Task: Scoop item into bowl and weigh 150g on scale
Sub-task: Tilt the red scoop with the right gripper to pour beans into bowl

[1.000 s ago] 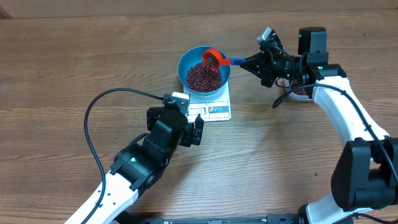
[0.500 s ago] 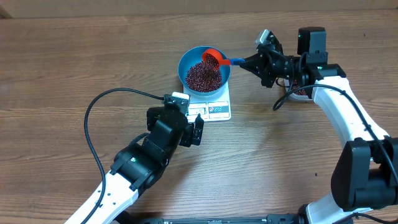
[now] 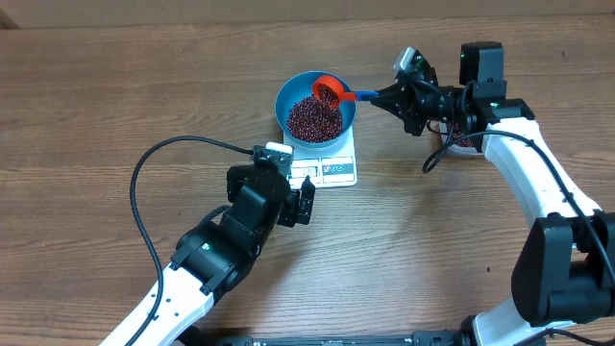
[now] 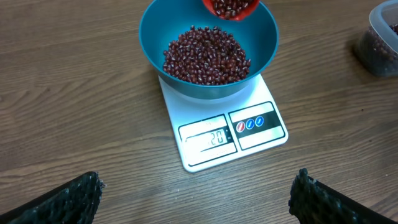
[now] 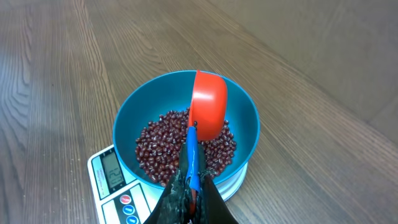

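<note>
The left gripper [image 4: 194, 198] is held spread wide and empty, high over the surface [image 3: 86, 106]. A bare strip of wood is left between its fingertips and the near edge of the scale [image 4: 186, 115], which lies straight ahead of it. Open surface extends to its left. To its right, a clear tub [image 4: 380, 40] is seen well apart from the scale.

The right gripper [image 5: 188, 183] is pressed together on the blue handle of the scoop [image 5: 208, 106]. The red cup is carried just beyond its fingertips, inside the rim of the bowl [image 4: 152, 34] and above the beans [image 4: 205, 56]. The cup is rolled onto its side, and some beans are seen in it from the left wrist view. The bowl is seated on the scale and overhangs its far end, so only the display and button panel are left uncovered.

Compared with a second earlier, the right gripper and scoop are turned very slightly further over the bowl. The left arm, bowl and scale are unchanged.

The surface is brown wood with a long grain. The bowl is round, deep and smooth blue. The scale is flat, white and rectangular. The beans are small, glossy and maroon, and are heaped loosely. The left gripper's fingers are black and rough-textured.
</note>
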Controlling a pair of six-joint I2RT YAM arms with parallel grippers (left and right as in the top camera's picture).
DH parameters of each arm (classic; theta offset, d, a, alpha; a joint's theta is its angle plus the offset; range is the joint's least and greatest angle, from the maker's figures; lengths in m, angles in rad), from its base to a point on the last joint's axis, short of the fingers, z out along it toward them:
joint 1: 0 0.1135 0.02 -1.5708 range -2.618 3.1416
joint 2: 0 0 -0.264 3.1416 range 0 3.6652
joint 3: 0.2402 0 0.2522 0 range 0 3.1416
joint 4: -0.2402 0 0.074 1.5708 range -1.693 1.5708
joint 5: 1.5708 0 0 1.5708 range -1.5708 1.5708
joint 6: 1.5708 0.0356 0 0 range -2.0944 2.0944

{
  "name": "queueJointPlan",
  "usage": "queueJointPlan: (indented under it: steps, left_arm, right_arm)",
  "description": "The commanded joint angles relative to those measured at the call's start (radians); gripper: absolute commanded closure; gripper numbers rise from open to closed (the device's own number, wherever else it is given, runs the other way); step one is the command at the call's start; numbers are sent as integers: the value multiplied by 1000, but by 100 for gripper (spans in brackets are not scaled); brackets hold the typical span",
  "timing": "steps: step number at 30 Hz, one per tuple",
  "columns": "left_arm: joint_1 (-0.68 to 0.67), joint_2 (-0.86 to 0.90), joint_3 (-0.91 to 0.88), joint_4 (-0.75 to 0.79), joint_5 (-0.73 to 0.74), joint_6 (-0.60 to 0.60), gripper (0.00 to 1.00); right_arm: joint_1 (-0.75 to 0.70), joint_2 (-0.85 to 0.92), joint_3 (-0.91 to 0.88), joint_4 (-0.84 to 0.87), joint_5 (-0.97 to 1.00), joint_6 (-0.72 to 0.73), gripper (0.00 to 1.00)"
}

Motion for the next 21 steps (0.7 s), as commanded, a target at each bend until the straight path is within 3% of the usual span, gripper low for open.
queueJointPlan:
  steps: [1, 13, 21]
  left_arm:
    - [5, 2, 23, 4, -10, -17, 1]
    - [5, 2, 23, 4, -10, -17, 0]
    - [5, 2, 23, 4, -10, -17, 1]
  right_arm:
    - [3, 7, 21, 3, -2, -82, 96]
    - [3, 7, 21, 4, -2, -369, 96]
    - [3, 7, 21, 8, -2, -376, 96]
